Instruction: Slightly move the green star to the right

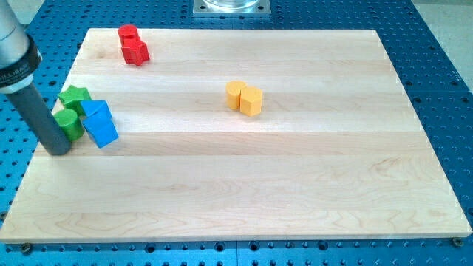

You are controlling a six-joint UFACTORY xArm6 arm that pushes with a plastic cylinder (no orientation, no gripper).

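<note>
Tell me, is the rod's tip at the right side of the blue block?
No. My tip is at the view's left of the blue block, beside the green blocks near the board's left edge.

The pale wooden board [295,185] carries three groups of blocks. At upper left lie two touching red blocks [134,45]. At centre stand two yellow blocks [244,98]. At left, the green star [75,96], a green block [69,123], perhaps a cylinder, and two blue blocks [99,123] sit together.
</note>
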